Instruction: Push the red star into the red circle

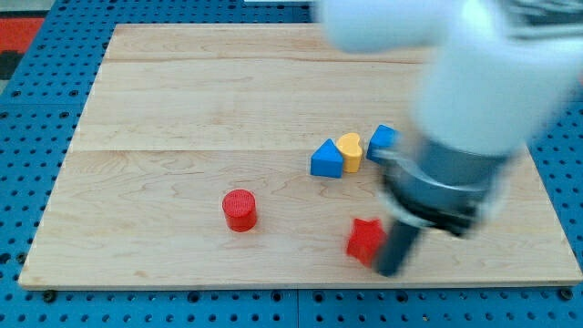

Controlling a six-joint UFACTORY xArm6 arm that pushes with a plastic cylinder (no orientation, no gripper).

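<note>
You've got the red star (364, 240) low on the board (182, 100), right of centre, near the view's bottom edge. My tip (390, 271) sits just on the star's right side, touching or nearly so; blur makes it hard to tell which. There's no gripper on this arm, just the rod, so nothing spread or pinching to report.

The red circle (240, 210) stands to the view's left of the star & a bit higher, well apart from it, w/ bare wood between.

Above the star you'll see a cluster: blue triangle (326, 159), yellow heart (350, 150) touching its right side, then a blue block (383, 138) just right of the heart, shape partly hidden behind the arm. The arm's blurred body (474, 100) covers the view's upper right.
</note>
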